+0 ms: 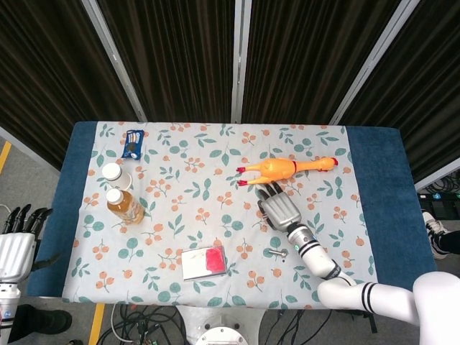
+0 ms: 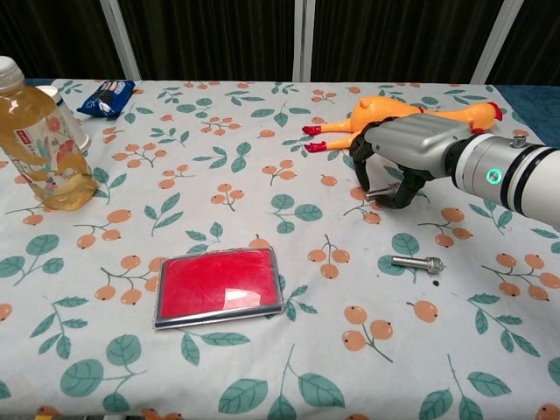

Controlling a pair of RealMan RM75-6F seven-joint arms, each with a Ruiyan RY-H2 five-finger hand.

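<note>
Carefully now: my fingers are curled over a small pin that could skid away.

Nearest me, at seven o'clock from my right hand (image 2: 394, 166), lies the red tin (image 2: 219, 285), and a loose bolt (image 2: 416, 262) sits near at five o'clock. My right hand arches over the metal pin (image 2: 377, 190), which lies on the tablecloth (image 2: 262, 219) with one end showing between my fingers; I cannot tell whether I truly pinch it. I judge a thin round pin may roll or squirt out under uneven pressure. Just beyond, at twelve o'clock, the rubber chicken (image 2: 385, 111) lies close enough for my knuckles to nudge. My left hand (image 1: 18, 244) hangs off the table, fingers apart, holding nothing.
</note>
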